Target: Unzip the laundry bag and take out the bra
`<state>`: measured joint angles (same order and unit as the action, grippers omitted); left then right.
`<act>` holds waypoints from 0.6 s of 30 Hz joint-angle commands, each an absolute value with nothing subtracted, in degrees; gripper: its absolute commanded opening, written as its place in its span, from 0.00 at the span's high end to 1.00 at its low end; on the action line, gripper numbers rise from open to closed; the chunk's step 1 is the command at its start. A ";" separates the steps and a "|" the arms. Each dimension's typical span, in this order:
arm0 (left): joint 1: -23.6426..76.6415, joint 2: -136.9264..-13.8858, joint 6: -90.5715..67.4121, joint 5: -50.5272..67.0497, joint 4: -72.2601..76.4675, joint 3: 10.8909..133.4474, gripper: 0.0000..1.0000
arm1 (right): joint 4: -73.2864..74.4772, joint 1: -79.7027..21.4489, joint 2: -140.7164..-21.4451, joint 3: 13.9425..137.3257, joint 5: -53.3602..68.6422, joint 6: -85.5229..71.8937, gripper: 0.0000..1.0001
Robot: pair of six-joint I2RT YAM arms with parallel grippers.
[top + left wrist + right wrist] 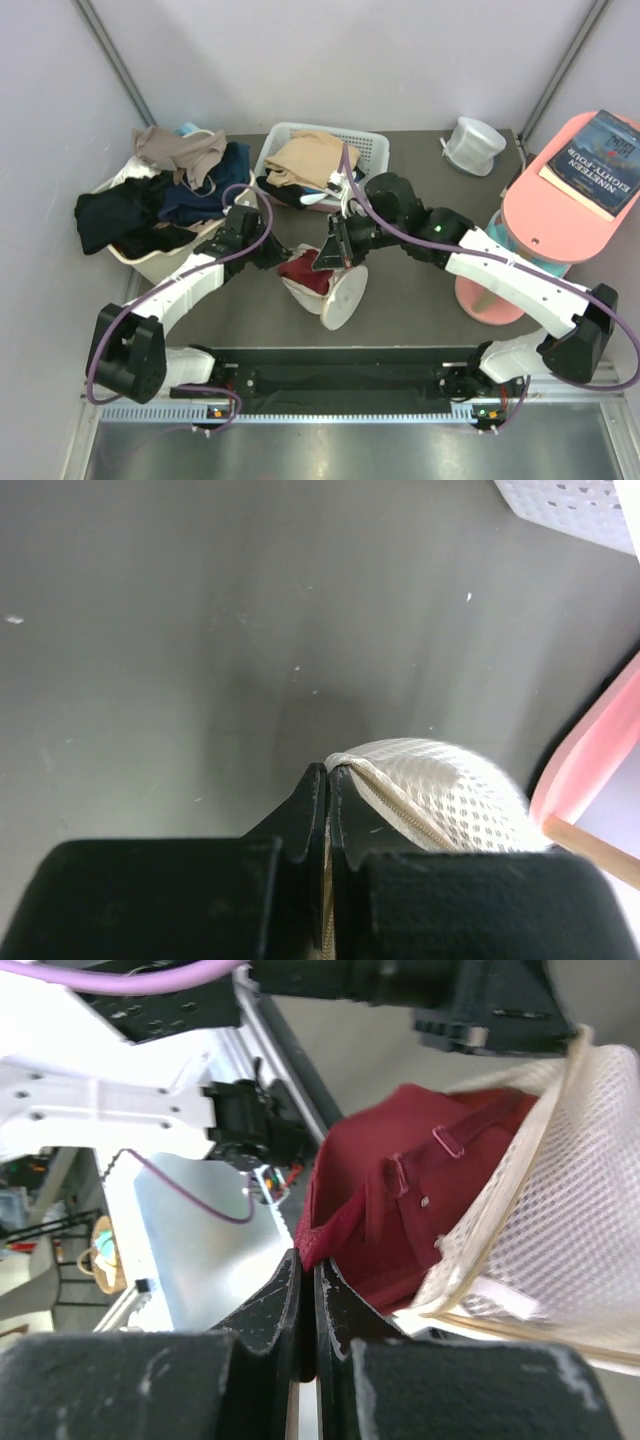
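The laundry bag (340, 298) lies on its side mid-table, its round white base facing front and its mouth open. A dark red bra (303, 272) sticks out of the opening. My left gripper (280, 254) is shut on the bag's mesh rim by the zipper, as the left wrist view (328, 772) shows, with the pale mesh dome (450, 792) beyond the jaws. My right gripper (326, 260) is shut on the bra's edge; in the right wrist view (308, 1258) the red bra (400, 1185) hangs half out of the mesh bag (570, 1200).
A white basket (365, 145) with beige clothes stands at the back. A bin of dark clothes (150, 215) stands at the left. A greyish round pouch (473, 143) sits back right. A pink stool (560, 215) with a book (597, 150) stands at the right.
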<state>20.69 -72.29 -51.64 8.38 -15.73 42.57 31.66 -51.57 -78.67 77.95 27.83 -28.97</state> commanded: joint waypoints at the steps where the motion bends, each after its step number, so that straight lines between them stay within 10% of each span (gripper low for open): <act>1: 20.48 -75.41 -49.49 8.87 -14.68 47.10 1.00 | 22.68 -51.50 -73.48 77.61 34.45 -32.61 1.00; 18: 25.57 -68.38 -55.72 16.43 -6.24 44.39 1.00 | 11.42 -52.38 -87.62 70.92 26.37 -31.82 1.00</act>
